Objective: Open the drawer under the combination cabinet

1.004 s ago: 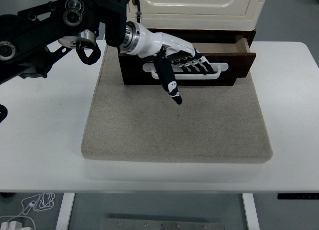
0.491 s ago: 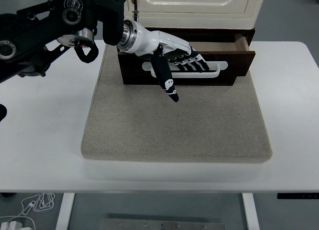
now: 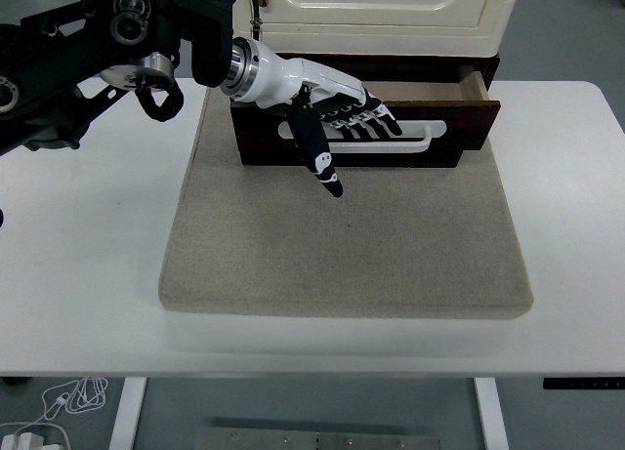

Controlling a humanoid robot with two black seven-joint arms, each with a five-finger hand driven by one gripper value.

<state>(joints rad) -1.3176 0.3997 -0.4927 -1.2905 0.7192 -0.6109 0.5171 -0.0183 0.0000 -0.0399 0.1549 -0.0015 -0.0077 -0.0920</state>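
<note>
The cream combination cabinet (image 3: 391,6) stands at the back of a grey mat (image 3: 342,245). Its dark brown drawer (image 3: 464,128) sticks out a short way, and the gap behind the front shows at the right end. A long white handle (image 3: 430,138) runs across the drawer front. My left hand (image 3: 356,152), white and black, lies across the left half of that handle. Its fingers (image 3: 371,121) are stretched along the handle and the thumb (image 3: 322,167) points down over the mat. The hand is open and grasps nothing. No right arm shows.
The mat lies on a white table (image 3: 78,255), whose near edge runs along the bottom. My black left arm (image 3: 107,50) crosses the upper left corner. Cables (image 3: 59,406) lie on the floor below the table's left side.
My left hand has slid left and slightly up along the drawer front, its fingertips drawing back along the handle. The drawer stays about where it was.
</note>
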